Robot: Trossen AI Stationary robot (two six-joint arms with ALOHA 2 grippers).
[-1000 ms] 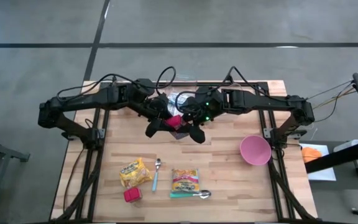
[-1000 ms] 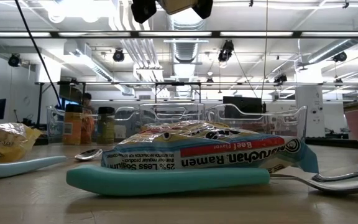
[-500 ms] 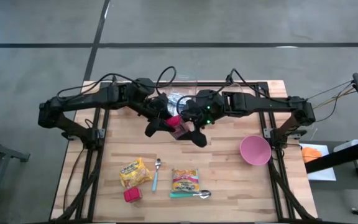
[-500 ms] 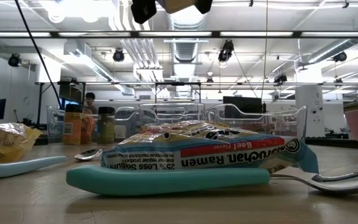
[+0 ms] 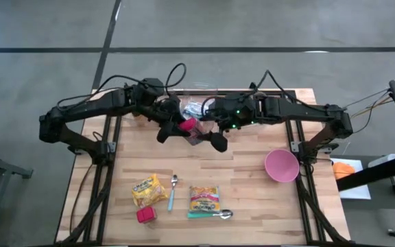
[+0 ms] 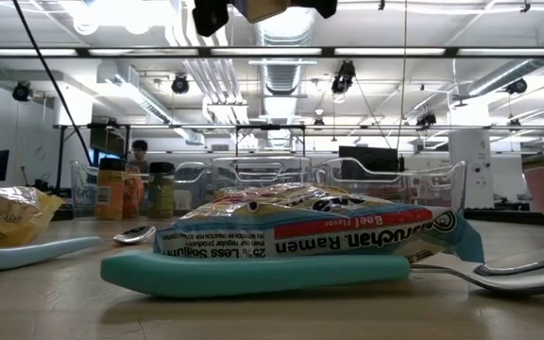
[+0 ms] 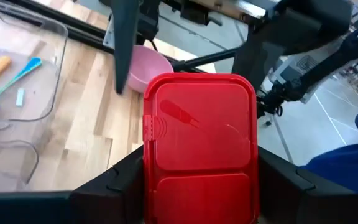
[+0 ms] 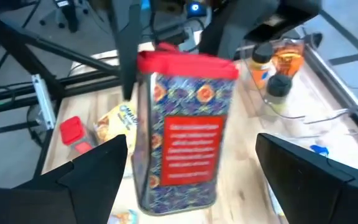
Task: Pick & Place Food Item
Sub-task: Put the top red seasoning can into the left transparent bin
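My left gripper [image 5: 173,130] is clamped on the tin [image 5: 192,129], a tall box with a red lid [image 7: 199,134] and patterned sides. From my left wrist I see that lid end-on, with my fingers [image 7: 124,180] pressed against both flanks. I grip it near the lid end so the body sticks out toward my other arm. The tin hangs in the air above the back middle of the table [image 5: 252,171], at about twelve o'clock from the table's centre.

My right gripper [image 5: 214,134] sits just beside the tin at its three o'clock side, fingers spread wide and touching nothing. From my right wrist the tin stands in the gap between my fingers [image 8: 98,171], clear of both. I judge this a handover across the middle: one hand carries while the other stays open around it, so the tin is never unsupported.

Everything else lies well apart, toward six o'clock: a yellow snack bag [image 5: 149,190], a small red tub [image 5: 145,215], a spoon [image 5: 172,191] and a noodle packet [image 5: 204,199]. The pink bowl [image 5: 281,166] sits at four o'clock. It looks the likely place to set food down, though I cannot be sure. A clear bin [image 7: 17,93] stands behind the tin.
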